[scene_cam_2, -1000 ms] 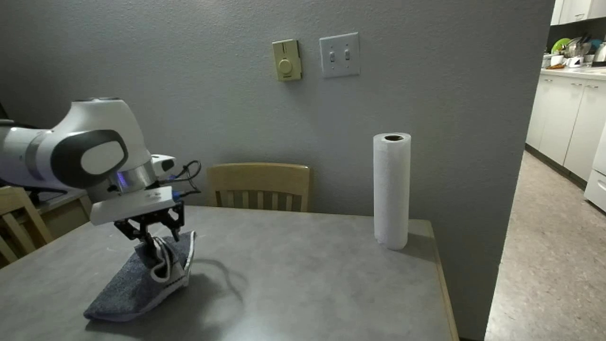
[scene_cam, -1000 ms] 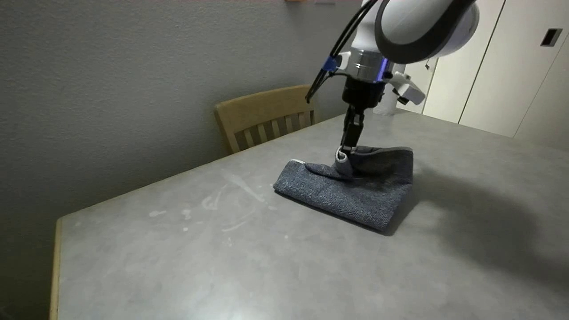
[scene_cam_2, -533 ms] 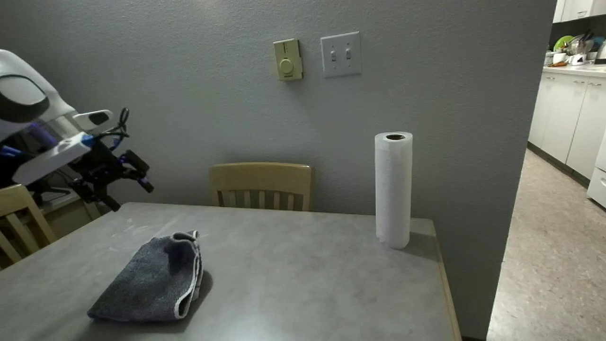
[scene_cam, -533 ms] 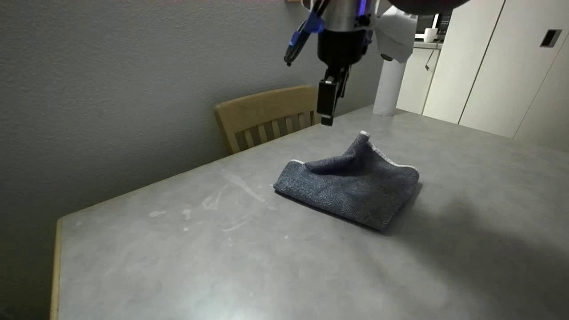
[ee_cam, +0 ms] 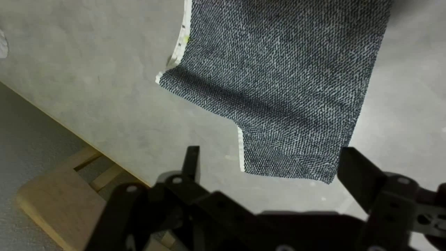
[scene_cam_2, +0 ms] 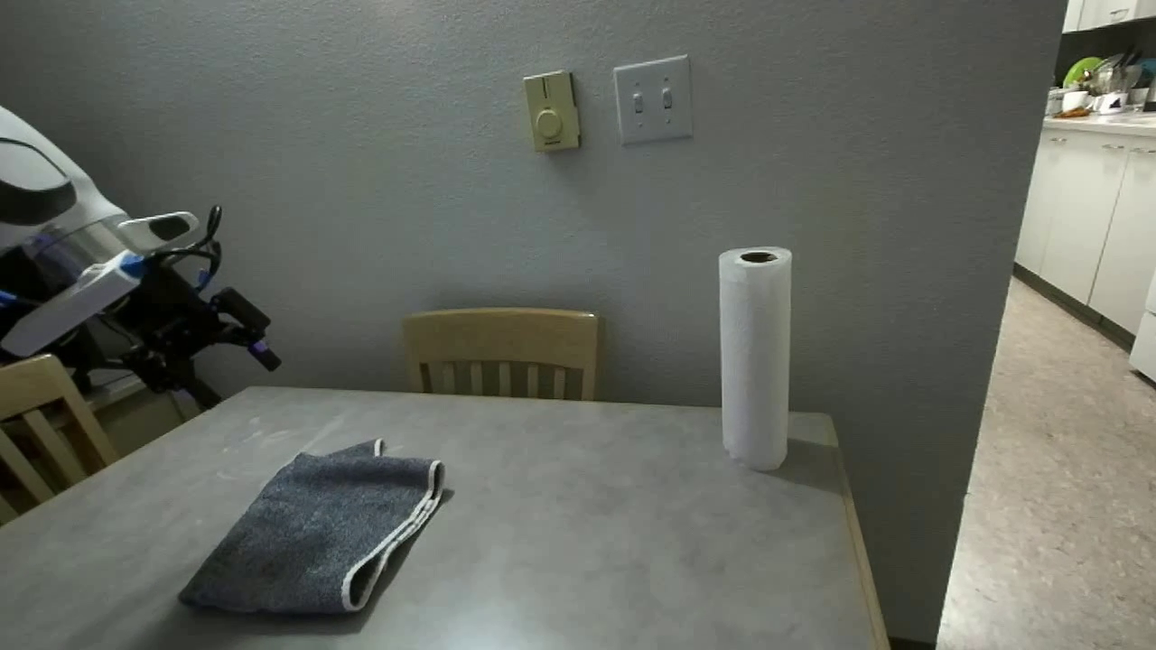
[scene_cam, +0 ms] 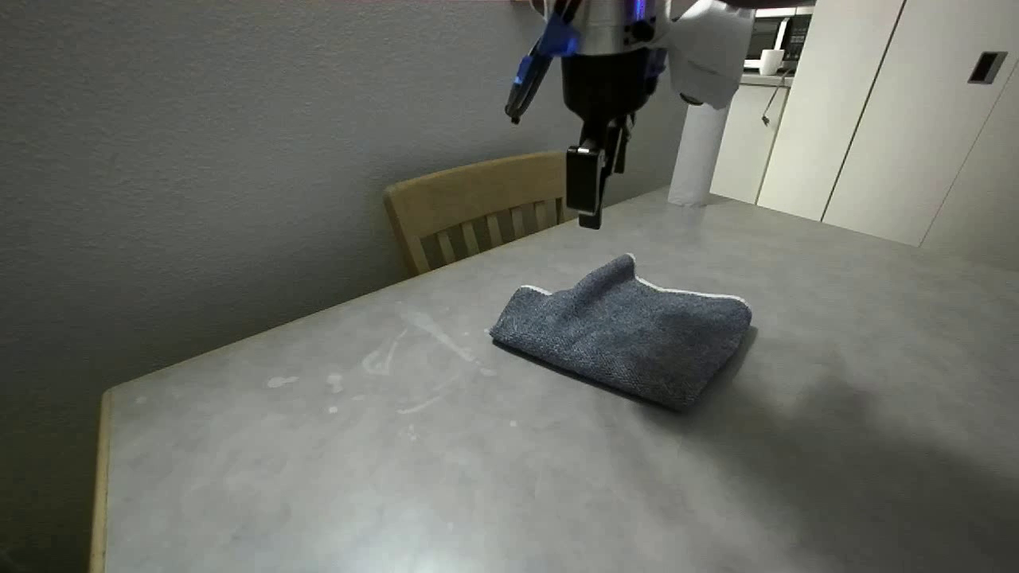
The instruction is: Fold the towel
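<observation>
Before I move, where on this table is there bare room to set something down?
Bare table lies between the towel and the upright paper roll. Another patch, with pale smears, runs from the towel's other side to a table corner. Most crowded: around the towel, with the open gripper hanging in the air nearby.

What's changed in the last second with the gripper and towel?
The gripper has lifted up off the towel, away from the paper roll, and stands open, holding nothing. The towel's top layer, bunched up before, has dropped flatter and spread toward the roll, though a ridge remains. The paper roll and the table stayed put.
</observation>
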### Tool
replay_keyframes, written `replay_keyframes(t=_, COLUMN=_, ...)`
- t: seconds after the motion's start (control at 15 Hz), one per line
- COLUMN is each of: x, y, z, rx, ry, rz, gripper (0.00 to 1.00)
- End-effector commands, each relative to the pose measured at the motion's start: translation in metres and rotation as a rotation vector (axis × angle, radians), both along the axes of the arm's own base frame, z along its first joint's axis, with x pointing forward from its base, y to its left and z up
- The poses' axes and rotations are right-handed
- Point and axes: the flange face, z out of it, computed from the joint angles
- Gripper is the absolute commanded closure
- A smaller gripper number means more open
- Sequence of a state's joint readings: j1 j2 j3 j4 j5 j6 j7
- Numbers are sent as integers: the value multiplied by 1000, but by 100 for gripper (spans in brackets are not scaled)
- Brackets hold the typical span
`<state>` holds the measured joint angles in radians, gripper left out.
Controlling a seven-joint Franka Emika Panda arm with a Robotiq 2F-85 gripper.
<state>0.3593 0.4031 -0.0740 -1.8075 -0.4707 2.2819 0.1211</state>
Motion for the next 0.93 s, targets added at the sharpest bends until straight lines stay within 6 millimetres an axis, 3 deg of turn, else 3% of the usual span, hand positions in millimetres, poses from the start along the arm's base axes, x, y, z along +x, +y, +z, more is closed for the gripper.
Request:
replay_keyframes(t=0.0, x=0, y=1, z=1, rx=0, ry=1, rz=0, gripper=0)
replay_keyframes(t=0.13, x=2, y=6, z=0, rx=-37, ry=14, rz=-30, gripper=0)
replay_keyframes(t=0.47, x=4, y=-6, z=-6, rx=-146, ry=55, rz=-171, gripper=0)
replay_keyframes(t=0.87, x=2, y=-7, z=-16, rx=-143, ry=82, rz=-194, gripper=0)
